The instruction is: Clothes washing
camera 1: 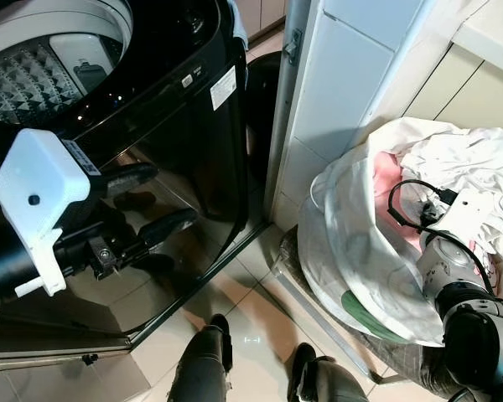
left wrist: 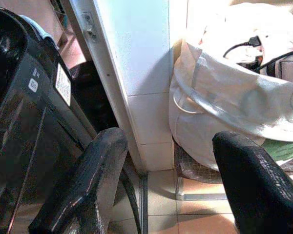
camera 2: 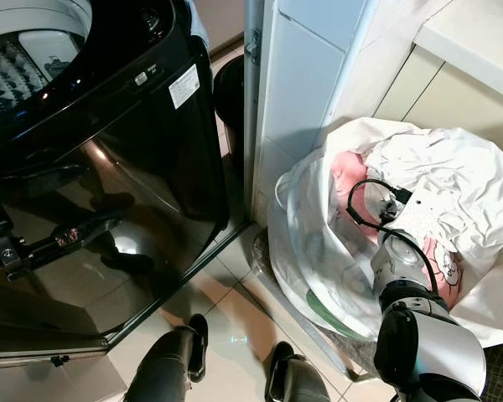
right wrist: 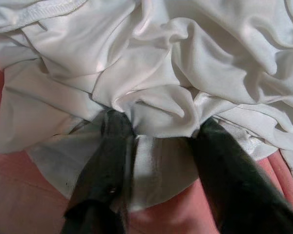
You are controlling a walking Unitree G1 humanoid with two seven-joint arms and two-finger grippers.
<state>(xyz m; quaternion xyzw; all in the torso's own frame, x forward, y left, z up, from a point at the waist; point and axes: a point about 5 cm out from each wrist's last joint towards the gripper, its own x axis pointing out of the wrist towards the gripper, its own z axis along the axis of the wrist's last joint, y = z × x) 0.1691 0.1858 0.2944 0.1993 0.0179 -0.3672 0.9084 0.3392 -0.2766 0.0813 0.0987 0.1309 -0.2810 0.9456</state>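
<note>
The right end effector (right wrist: 158, 146) is sunk in the laundry bag (camera 1: 360, 251), its two black fingers (right wrist: 107, 161) spread, a fold of white cloth (right wrist: 156, 114) bunched between them but not yet pinched. Pink fabric (right wrist: 19, 195) lies under and around that white garment. The right arm reaches forward and down into the mouth of the bag, its silver wrist (camera 2: 402, 260) above the clothes, a black cable (camera 2: 365, 197) looping over it. The left end effector (camera 1: 155, 205) is held out level before the glossy black front of the washing machine (camera 1: 184, 142), fingers apart and grasping nothing. The machine's tub (camera 1: 33, 79) stands uncovered. The bag sits on a dark, metal-framed stand above the tiled floor (camera 1: 251, 327) beside a white wall (camera 1: 335, 75).
</note>
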